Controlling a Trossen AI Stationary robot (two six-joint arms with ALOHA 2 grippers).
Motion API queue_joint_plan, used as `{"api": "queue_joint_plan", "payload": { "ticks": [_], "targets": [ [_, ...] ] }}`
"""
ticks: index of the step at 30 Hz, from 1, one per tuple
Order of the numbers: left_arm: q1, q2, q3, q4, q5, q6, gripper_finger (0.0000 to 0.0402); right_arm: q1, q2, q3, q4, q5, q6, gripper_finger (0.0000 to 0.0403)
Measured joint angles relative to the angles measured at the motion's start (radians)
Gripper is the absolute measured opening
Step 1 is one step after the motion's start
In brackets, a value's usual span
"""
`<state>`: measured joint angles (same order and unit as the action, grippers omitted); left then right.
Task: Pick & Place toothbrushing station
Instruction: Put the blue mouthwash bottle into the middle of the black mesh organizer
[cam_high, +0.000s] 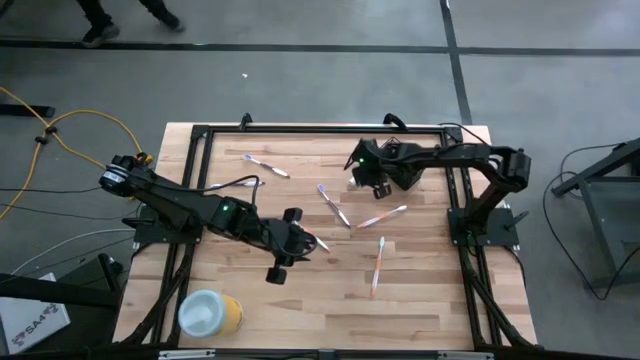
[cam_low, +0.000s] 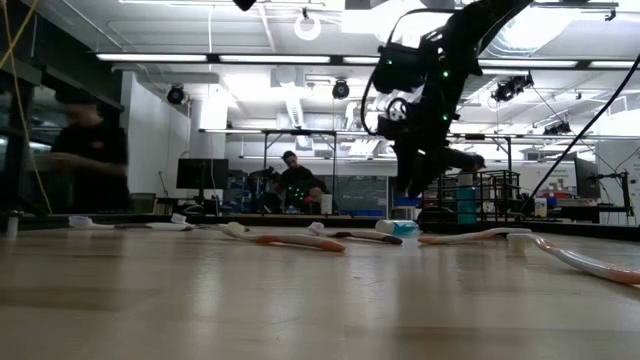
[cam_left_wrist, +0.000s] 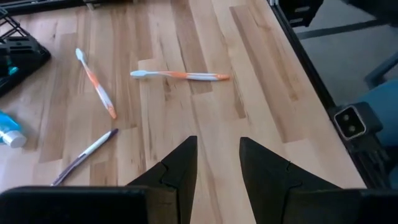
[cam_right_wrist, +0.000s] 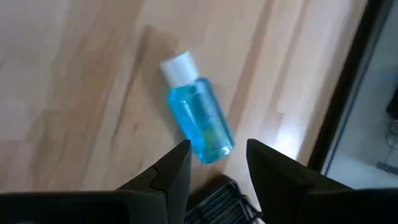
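Right fingers (cam_right_wrist: 214, 165): apart, empty, raised over the surface (cam_high: 420, 280); blue bottle (cam_right_wrist: 199, 118) lying flat just ahead of the tips, white cap pointing away; corner of black mesh holder (cam_right_wrist: 221, 202) under the fingers

Left fingers (cam_left_wrist: 217, 163): apart, empty, above bare wood; two orange brushes (cam_left_wrist: 180, 75) lie ahead, well clear of the tips; a purple brush (cam_left_wrist: 84, 157) to one side; the same blue bottle (cam_left_wrist: 9, 132) beside it

Yellow cylinder (cam_high: 210, 314): near edge of surface, in front of left arm
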<state>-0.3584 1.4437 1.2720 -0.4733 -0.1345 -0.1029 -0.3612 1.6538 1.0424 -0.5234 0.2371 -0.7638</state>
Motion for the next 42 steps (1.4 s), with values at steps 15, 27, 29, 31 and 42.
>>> {"api": "queue_joint_plan", "payload": {
  "ticks": [15, 27, 29, 31, 42],
  "targets": [
    [0.0, 0.0, 0.0, 0.008, 0.0, -0.003, 0.0115, 0.072, 0.008, 0.001, 0.004, 0.029, 0.089, 0.0148],
    [0.0, 0.0, 0.0, 0.007, -0.001, -0.001, 0.0115, 0.166, -0.003, 0.001, 0.028, 0.123, 0.293, 0.0148],
    [0.0, 0.0, 0.0, 0.007, -0.001, -0.002, 0.0115, 0.18, -0.003, 0.001, 0.035, 0.127, 0.257, 0.0148],
    [0.0, 0.0, 0.0, 0.007, -0.001, -0.001, 0.0115, 0.184, -0.003, 0.001, 0.034, 0.125, 0.21, 0.0148],
    [0.0, 0.0, 0.0, 0.01, -0.001, -0.002, 0.0115, 0.039, -0.003, 0.119, -0.063, -0.001, 0.07, 0.0148]
  ]
}}
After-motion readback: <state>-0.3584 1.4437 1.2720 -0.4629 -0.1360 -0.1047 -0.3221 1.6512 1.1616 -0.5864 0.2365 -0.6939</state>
